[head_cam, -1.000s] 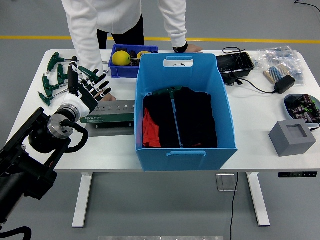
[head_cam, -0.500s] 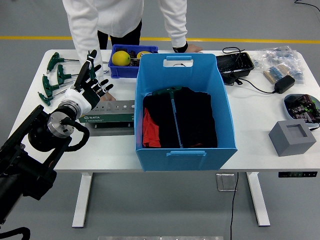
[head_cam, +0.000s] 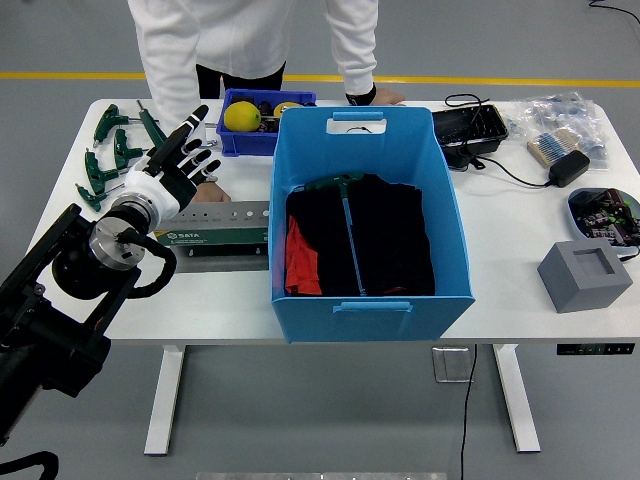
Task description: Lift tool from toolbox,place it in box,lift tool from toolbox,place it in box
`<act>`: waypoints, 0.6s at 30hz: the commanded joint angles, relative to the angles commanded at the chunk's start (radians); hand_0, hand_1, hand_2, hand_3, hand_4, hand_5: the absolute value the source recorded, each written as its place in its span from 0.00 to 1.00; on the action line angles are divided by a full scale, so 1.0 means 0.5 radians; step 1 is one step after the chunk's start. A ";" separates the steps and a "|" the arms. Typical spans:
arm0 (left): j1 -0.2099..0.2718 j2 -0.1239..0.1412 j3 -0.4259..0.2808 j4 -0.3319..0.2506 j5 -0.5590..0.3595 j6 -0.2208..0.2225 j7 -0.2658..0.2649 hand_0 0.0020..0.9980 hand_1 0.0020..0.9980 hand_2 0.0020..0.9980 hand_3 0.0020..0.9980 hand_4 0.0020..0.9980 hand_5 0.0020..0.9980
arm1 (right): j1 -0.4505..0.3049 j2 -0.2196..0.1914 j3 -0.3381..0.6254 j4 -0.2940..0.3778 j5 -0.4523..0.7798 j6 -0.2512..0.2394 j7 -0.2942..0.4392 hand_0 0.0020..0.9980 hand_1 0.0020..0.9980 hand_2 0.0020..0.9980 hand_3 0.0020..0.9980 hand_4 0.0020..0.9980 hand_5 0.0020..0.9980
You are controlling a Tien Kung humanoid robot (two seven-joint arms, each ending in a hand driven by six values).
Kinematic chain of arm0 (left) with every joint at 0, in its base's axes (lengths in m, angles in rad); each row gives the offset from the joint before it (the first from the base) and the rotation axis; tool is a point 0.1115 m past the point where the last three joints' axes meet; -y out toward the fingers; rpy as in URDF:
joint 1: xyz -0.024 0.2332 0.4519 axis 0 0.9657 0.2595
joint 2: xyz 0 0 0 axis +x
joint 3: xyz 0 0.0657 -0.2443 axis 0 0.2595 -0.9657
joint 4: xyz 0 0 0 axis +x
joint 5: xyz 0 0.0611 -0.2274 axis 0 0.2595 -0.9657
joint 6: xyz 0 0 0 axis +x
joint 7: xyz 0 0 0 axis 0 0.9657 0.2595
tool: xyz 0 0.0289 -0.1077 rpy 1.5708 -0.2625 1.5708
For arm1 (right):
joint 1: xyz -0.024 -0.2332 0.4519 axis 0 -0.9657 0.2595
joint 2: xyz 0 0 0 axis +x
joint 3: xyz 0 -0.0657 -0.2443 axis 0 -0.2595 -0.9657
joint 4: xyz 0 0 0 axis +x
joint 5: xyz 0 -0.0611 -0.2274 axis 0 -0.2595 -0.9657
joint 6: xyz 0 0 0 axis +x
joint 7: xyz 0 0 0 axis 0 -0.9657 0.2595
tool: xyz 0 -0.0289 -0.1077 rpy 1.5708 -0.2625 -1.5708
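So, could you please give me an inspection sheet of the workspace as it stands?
Surface: white table, crowded.
Job's things: green toolbox left of blue box; one T-handle tool lies in the box on dark cloth; more T-handle tools far left.
Clutter: small blue bin with yellow fruit, grey block, black tray, plastic bags.
Hands: left hand nearly closed by toolbox, holding a green T-handle tool; right not in view.
Cables: black lead with adapter.
Surroundings: person at far side, one hand beside toolbox.

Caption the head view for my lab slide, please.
Robot's left hand holds a green T-handle tool near others beside the blue box holding one tool.
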 joint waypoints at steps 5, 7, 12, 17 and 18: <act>0.003 0.000 -0.003 -0.008 -0.010 -0.046 0.002 0.19 0.17 0.26 0.26 0.85 0.04 | -0.004 0.000 -0.005 0.000 0.003 0.001 0.000 0.68 0.66 0.73 0.57 0.78 0.69; 0.002 0.000 0.003 -0.012 -0.023 -0.050 -0.004 0.17 0.10 0.17 0.23 0.73 0.13 | -0.005 0.001 -0.003 0.000 0.001 0.000 -0.001 0.68 0.66 0.73 0.57 0.78 0.69; 0.000 -0.002 0.013 -0.015 -0.017 -0.111 0.001 0.17 0.08 0.16 0.21 0.68 0.22 | -0.009 0.002 -0.008 0.000 0.003 -0.001 0.000 0.68 0.66 0.73 0.58 0.78 0.69; -0.014 -0.002 0.031 -0.043 0.071 -0.193 0.032 0.17 0.08 0.16 0.21 0.68 0.22 | -0.012 0.002 -0.012 0.000 0.004 -0.001 -0.001 0.68 0.66 0.73 0.58 0.78 0.69; -0.018 -0.001 0.036 -0.049 0.092 -0.206 0.039 0.17 0.06 0.14 0.20 0.66 0.25 | -0.012 0.002 -0.013 0.000 0.004 -0.001 -0.001 0.68 0.66 0.73 0.58 0.78 0.69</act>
